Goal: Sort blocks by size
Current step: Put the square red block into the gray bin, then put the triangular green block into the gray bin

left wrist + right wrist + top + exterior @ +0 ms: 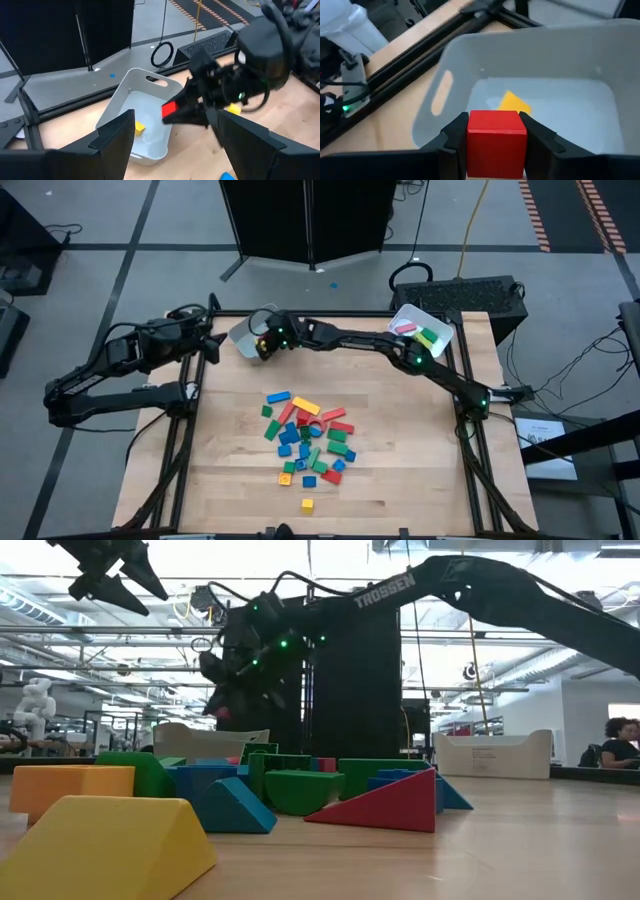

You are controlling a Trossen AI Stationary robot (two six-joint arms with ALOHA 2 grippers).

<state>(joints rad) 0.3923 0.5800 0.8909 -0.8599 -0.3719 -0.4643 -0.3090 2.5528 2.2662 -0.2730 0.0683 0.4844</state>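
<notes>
1. Your right gripper (496,150) has its jaws closed on a small red cube (496,142), one finger pressed to each side of it.
2. That cube hangs above the open mouth of the left white bin (245,336), and the right arm reaches across the tabletop (400,470) to get there.
3. Inside that bin you can see one yellow block (514,103) lying on the floor of it.
4. Your left gripper (177,145) waits just beside the same bin, on the side away from the pile, with its jaws spread wide and nothing between them.
5. The rest of the blocks (308,442) lie in a loose pile of red, blue, green and yellow on the tabletop, well apart from the left bin, toward the front edge.
6. The right white bin (420,325) sits at the far corner opposite the left bin, with a red and a green block in it.
</notes>
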